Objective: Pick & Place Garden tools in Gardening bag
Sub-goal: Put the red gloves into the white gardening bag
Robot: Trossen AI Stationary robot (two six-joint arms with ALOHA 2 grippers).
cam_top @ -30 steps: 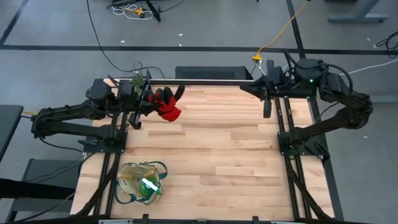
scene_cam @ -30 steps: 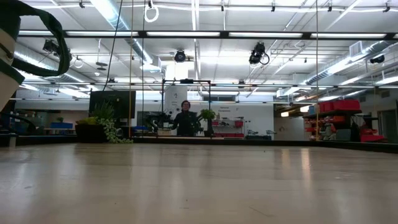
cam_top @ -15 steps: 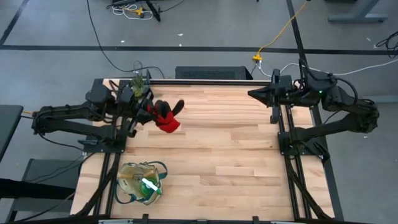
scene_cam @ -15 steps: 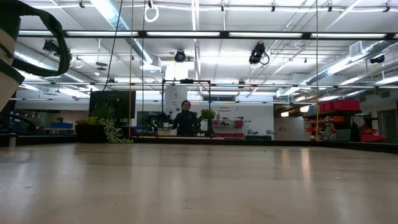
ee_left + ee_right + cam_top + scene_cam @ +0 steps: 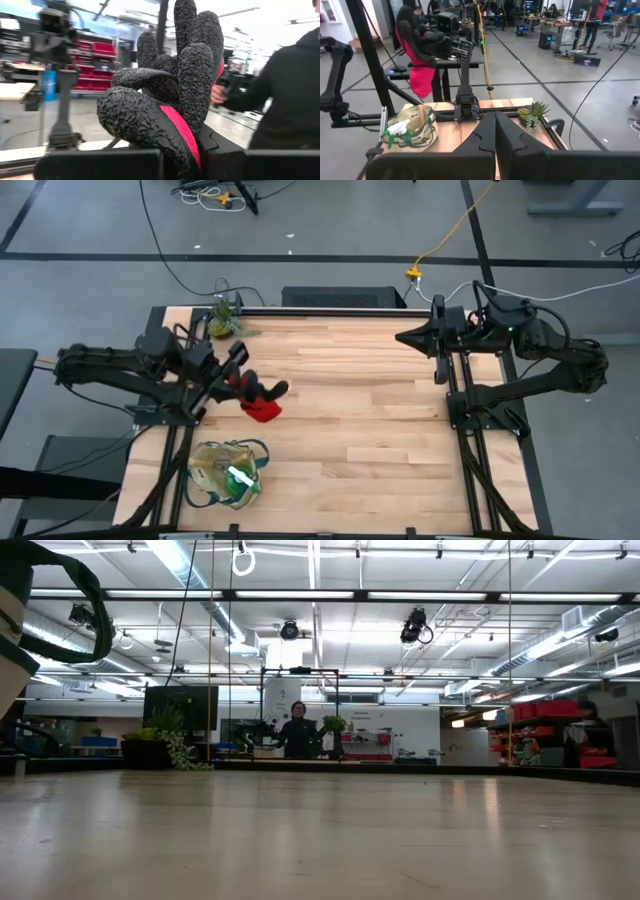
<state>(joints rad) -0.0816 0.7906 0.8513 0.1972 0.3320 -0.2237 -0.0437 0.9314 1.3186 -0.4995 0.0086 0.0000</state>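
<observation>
Even overhead light from ceiling strip lamps (image 5: 210, 570); the table (image 5: 380, 430) shows only soft shadows and pale reflected streaks in the low view. In the left wrist view the glove bundle (image 5: 170, 90) is sharp, the room behind blurred and overexposed.

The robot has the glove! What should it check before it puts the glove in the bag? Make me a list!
1. Glove held firmly: ok. The left gripper is shut on the glove bundle, which is off the table.
2. Bag ready: ok. The gardening bag sits at the table's near left edge, mouth up.
3. Room in the bag: cannot tell. A green-and-white item already lies inside.
4. Glove over the bag: not ok. It hangs short of it.
5. Other arm clear: ok. The right gripper waits at the far right, fingers together.
6. Potted plant out of the path: ok.
</observation>
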